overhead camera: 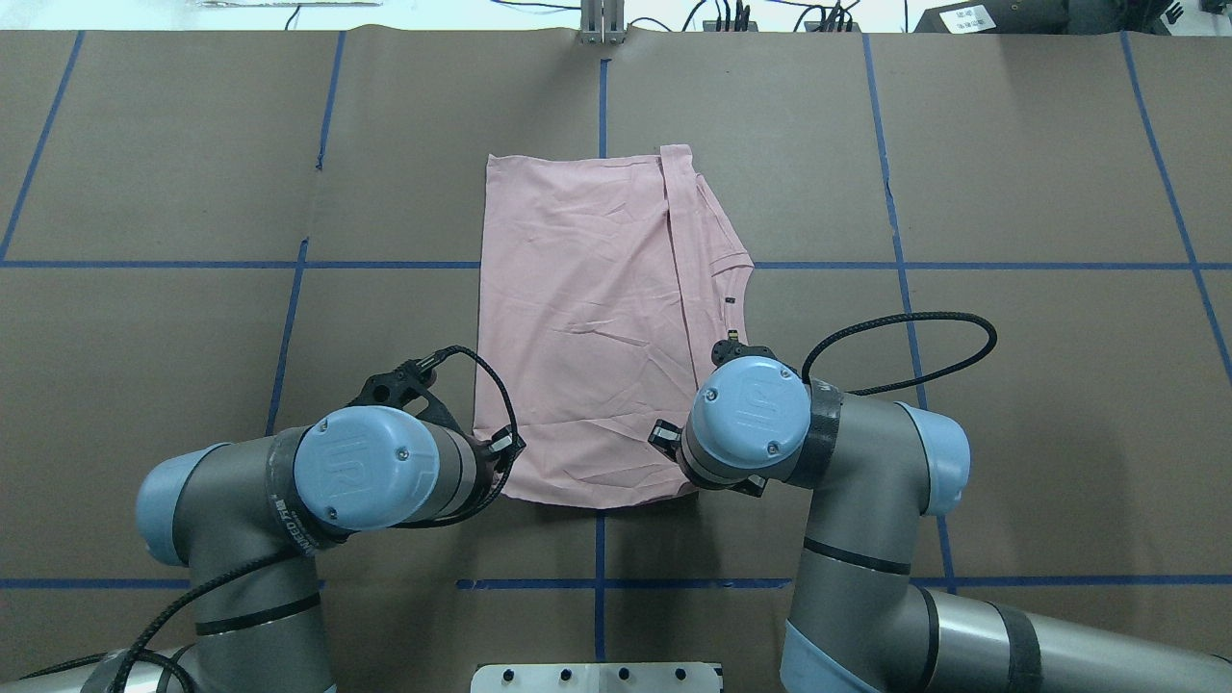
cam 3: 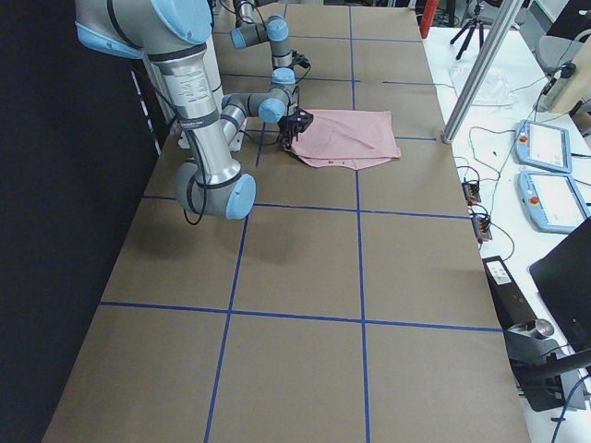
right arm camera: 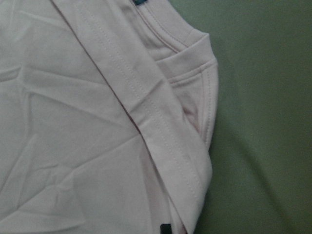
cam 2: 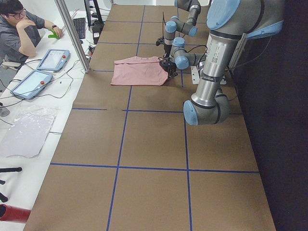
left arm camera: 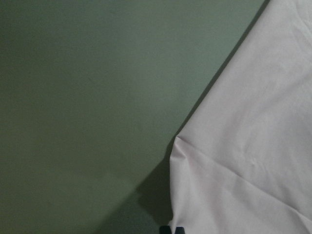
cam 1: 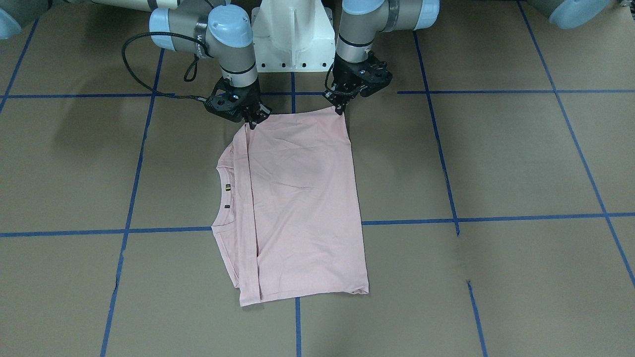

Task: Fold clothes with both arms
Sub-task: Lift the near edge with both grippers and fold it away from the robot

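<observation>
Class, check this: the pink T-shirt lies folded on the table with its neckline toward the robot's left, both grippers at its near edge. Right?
Not quite: the neckline of the T-shirt points toward the robot's right, as the overhead exterior view shows. The rest holds.

A folded T-shirt [cam 1: 302, 198] lies on the desk [cam 1: 496, 148] near the middle of its robot-side edge, neckline toward the robot's right. The left pincer [cam 1: 340, 108] meets the shirt's near left corner and the right pincer [cam 1: 255, 121] its near right corner.
</observation>
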Controlling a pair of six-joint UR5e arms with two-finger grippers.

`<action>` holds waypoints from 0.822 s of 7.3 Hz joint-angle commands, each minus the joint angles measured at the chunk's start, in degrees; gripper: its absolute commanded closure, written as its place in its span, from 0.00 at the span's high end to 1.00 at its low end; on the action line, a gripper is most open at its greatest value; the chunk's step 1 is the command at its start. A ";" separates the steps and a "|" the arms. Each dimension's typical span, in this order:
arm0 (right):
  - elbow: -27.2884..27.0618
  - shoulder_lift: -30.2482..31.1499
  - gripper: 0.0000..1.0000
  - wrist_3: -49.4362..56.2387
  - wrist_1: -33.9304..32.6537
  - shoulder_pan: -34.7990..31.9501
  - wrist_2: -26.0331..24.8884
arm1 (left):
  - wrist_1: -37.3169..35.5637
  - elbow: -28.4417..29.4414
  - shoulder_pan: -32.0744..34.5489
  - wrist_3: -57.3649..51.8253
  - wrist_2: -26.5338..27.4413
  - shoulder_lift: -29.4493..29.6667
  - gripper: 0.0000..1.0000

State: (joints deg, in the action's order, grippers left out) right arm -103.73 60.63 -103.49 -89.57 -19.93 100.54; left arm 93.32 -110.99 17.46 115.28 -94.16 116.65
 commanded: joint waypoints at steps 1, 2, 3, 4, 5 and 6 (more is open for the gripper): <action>-3.21 0.80 0.00 -0.66 0.01 -0.28 -0.08 | -0.68 -2.03 -0.23 -0.05 -0.06 -0.71 0.00; -4.97 1.67 0.00 -0.57 -0.08 -0.28 0.09 | -3.30 -3.96 -0.67 0.04 -0.06 -0.72 0.00; -8.12 3.25 0.00 -0.57 -0.08 -0.19 0.62 | -6.11 -6.76 -2.06 0.04 0.03 -0.81 0.00; -12.33 5.18 0.00 -0.57 -0.17 1.20 0.71 | -8.57 -9.75 -4.08 0.04 0.03 -1.59 0.00; -15.33 6.59 0.00 -0.66 -0.17 3.47 0.71 | -10.42 -12.47 -6.53 0.12 0.03 -1.77 0.00; -17.62 7.13 0.00 -0.92 -0.25 5.93 1.32 | -12.44 -14.24 -8.99 0.30 0.03 -1.77 0.00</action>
State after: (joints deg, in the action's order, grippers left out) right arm -117.91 66.56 -104.18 -89.74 -16.81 101.36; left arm 83.47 -122.48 11.45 115.41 -94.14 115.03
